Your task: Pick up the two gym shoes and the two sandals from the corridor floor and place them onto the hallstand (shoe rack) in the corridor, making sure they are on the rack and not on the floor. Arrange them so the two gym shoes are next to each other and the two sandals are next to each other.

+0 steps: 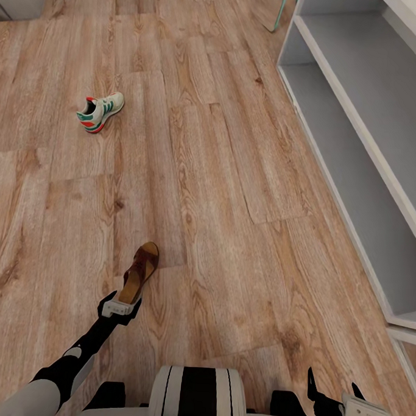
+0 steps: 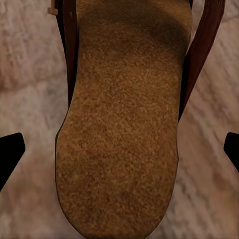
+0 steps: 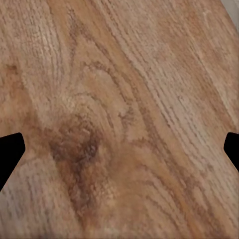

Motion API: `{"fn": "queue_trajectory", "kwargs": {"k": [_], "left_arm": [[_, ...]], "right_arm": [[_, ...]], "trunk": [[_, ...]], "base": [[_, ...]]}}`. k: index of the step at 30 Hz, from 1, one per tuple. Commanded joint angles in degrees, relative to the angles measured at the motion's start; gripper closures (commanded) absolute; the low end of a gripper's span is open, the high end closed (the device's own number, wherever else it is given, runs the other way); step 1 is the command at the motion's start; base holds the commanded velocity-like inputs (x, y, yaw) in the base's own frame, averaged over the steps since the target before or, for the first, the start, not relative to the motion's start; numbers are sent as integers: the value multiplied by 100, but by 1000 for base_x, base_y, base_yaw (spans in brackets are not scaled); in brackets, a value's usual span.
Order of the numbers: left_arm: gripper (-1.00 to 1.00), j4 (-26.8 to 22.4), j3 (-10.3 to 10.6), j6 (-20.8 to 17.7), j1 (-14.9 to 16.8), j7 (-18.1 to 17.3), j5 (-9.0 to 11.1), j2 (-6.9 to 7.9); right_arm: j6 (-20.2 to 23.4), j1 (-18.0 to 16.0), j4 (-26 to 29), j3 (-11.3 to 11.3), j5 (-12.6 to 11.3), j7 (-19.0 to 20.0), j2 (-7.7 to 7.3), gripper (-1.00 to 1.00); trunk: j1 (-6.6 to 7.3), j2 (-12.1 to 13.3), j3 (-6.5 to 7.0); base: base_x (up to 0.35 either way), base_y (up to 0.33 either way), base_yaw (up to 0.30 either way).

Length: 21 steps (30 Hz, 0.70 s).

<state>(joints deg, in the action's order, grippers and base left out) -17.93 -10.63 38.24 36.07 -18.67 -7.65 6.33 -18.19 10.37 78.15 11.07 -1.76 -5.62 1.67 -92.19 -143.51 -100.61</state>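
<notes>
You have one gym shoe [image 1: 100, 111] in sight, lying on the corridor floor [image 1: 221, 190] toward the far left, and one sandal [image 1: 140, 271] nearer to you, also on the planks, its toe pointing away. The two are well apart. On the right stands one hallstand [image 1: 359, 112], white-grey, its two shallow tiers bare. A slim teal frame [image 1: 283, 14] leans just beyond its far end.

The floor is light brown wood-grain plank with knots and seams, running the length of the corridor.

Your left gripper [image 1: 121, 306] sits low at the sandal's heel end, arm reaching forward and down. In the left wrist view the tan footbed [image 2: 119, 134] lies between the fingertips [image 2: 9, 152], which stand wide apart and clear of the sandal's sides. Your right gripper [image 1: 338, 395] hangs near your base, over bare floor; its fingertips [image 3: 10, 149] are also spread wide, holding nothing.
</notes>
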Motion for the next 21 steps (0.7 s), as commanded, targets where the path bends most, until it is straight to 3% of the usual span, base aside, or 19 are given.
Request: {"fn": "queue_trajectory", "kwargs": {"k": [1, 21], "left_arm": [[-100, 0, 0, 0, 1, -1, 0, 0], [-100, 0, 0, 0, 13, 3, 0, 0]], "right_arm": [[0, 0, 0, 0, 0, 0, 0, -100], [0, 0, 3, 0, 0, -1, 0, -100]], "trunk": [[0, 0, 0], [0, 0, -2]], "base": [[0, 0, 0], [0, 0, 0]]}}
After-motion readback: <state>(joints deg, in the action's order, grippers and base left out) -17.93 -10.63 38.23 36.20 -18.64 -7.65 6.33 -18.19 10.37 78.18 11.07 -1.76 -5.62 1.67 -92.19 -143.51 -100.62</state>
